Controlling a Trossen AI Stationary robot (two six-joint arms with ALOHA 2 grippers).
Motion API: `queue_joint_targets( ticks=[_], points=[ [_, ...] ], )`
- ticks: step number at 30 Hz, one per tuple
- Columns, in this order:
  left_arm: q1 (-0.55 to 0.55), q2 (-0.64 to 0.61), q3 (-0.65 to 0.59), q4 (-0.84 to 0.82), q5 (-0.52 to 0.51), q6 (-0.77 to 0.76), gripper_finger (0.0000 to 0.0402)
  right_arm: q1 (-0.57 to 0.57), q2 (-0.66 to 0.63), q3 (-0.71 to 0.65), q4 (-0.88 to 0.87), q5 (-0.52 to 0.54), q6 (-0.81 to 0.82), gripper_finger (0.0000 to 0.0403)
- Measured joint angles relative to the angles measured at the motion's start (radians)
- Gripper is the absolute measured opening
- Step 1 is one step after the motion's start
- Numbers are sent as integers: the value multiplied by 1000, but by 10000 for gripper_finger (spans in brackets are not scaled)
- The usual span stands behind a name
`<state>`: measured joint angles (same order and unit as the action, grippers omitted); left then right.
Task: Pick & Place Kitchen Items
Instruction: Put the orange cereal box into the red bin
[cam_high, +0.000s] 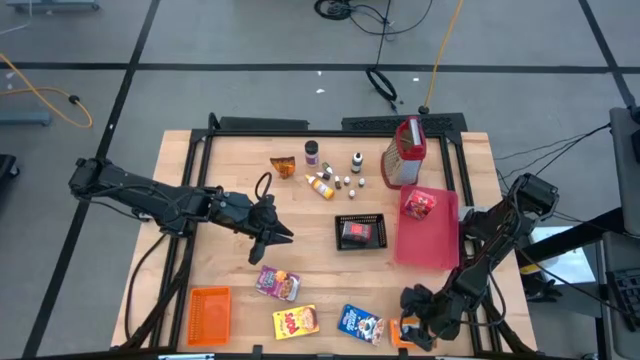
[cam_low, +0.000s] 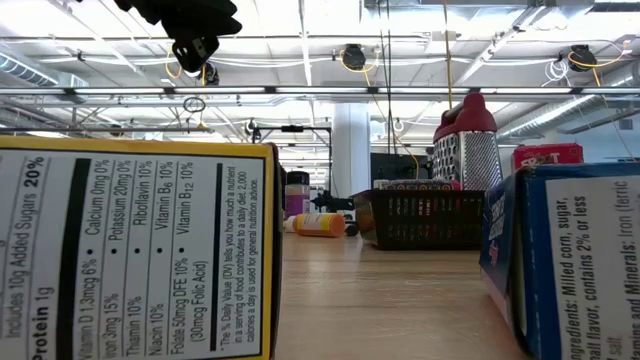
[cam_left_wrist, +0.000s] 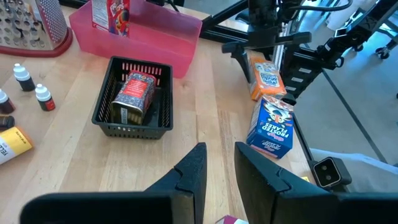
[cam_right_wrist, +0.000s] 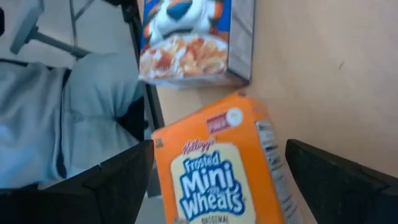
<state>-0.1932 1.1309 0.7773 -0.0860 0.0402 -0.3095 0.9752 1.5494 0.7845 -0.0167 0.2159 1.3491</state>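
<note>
In the low view, a yellow cereal box fills the near left and is cut off by the left and bottom edges, showing only part of its nutrition panel. A blue cereal box is cut off at the right edge. A black mesh basket hides its contents behind its wall.

From above, the small bottles are too small for labels to be read.

In the right wrist view, an orange Frosted Mini Wheats box runs off the bottom edge, and the blue box off the top.
</note>
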Motion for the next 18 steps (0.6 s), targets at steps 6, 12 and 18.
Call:
queue_joint_targets(
  ticks=[6, 12, 18],
  points=[
    [0, 0, 0, 0, -2, 0, 81, 0, 0, 1, -23, 19, 37, 357],
    [0, 0, 0, 0, -16, 0, 81, 0, 0, 1, -123, 12, 163, 357],
    [-1, 0, 0, 0, -16, 0, 81, 0, 0, 1, -148, -11, 187, 355]
  ],
)
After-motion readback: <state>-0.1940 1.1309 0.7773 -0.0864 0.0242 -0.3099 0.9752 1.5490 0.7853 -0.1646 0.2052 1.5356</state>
